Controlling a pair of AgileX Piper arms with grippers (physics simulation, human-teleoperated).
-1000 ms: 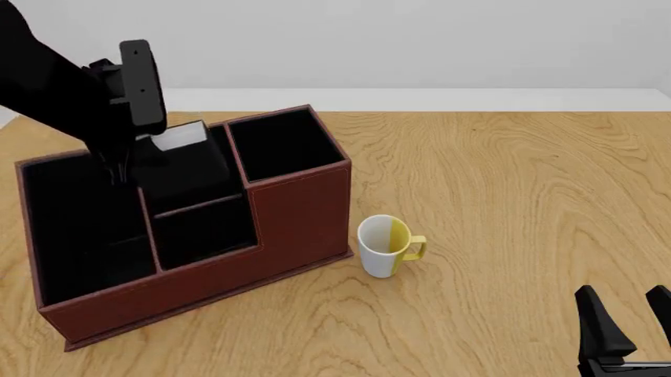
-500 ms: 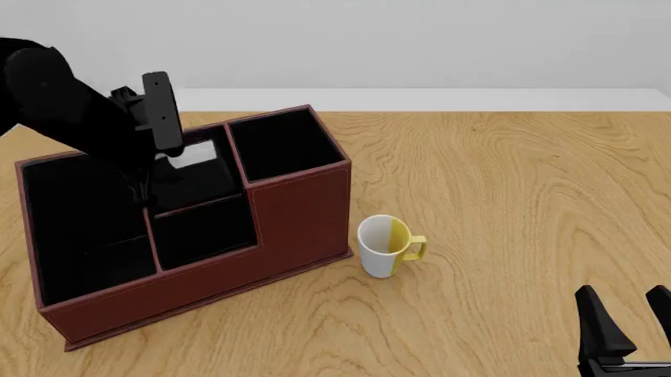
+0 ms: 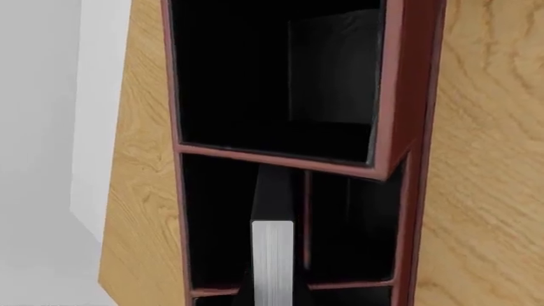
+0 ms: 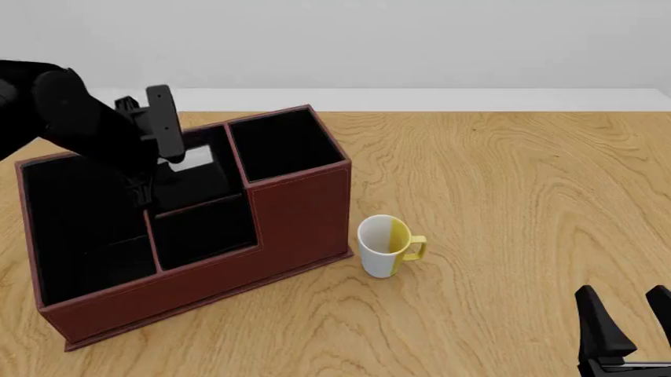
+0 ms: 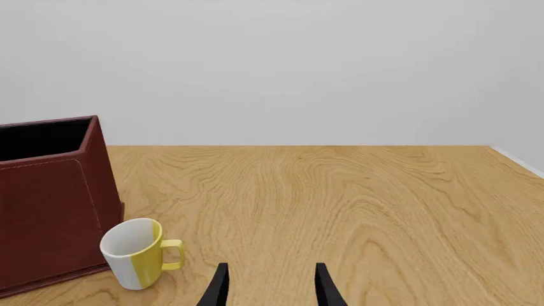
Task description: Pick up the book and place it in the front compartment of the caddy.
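Altogether: one book (image 4: pixel 190 162), one caddy (image 4: pixel 298 206), one mug (image 4: pixel 384 246), two grippers.

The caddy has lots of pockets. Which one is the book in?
The book sits in the caddy's middle back pocket, beside the tall corner pocket. Its white page edge shows there; the other pockets look dark, nothing visible inside.

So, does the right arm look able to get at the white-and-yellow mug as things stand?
Probably yes. The white-and-yellow mug stands upright on bare wooden table beside the dark red-brown caddy, and nothing lies between it and the open right hand.
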